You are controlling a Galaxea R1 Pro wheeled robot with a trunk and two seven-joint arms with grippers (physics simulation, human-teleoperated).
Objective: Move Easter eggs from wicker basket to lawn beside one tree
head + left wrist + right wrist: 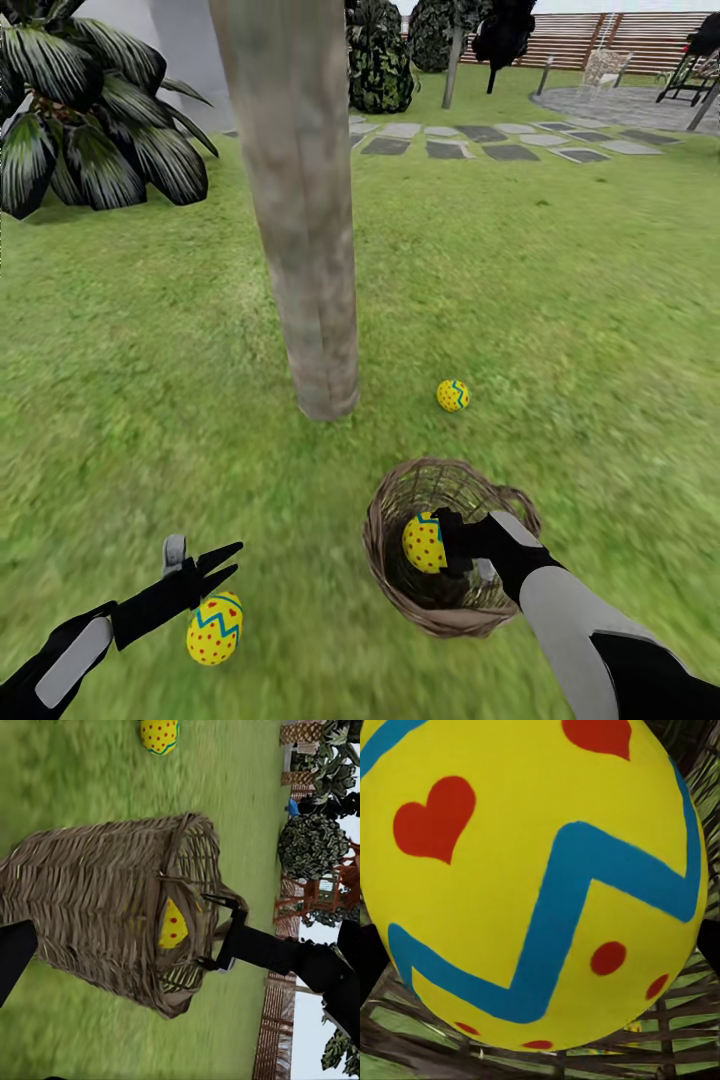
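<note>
Lawn [560, 300] surrounds tree [300, 230]; crown cut off. Right tool [447, 545] grips one egg [423, 543] inside wicker basket [400, 590]. Left tool [215, 570] spread wide above second egg [214, 628]. Third egg [453, 395] lies near trunk.

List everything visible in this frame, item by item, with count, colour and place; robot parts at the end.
Eggs: three, yellow with red dots and blue zigzags; one on the grass beside the trunk, one in the basket at the right pincer, one on the grass by the left pincer.
Basket: one, brown wicker, on the lawn near the trunk.
Trunk: one, grey-brown, centre.
Palm: one, dark green, far left.
Stone path: grey slabs, beyond the lawn.
Fence: brown slats, background.
Left pincer: black, open, just above its egg.
Right pincer: black, inside the basket, around its egg.
</note>
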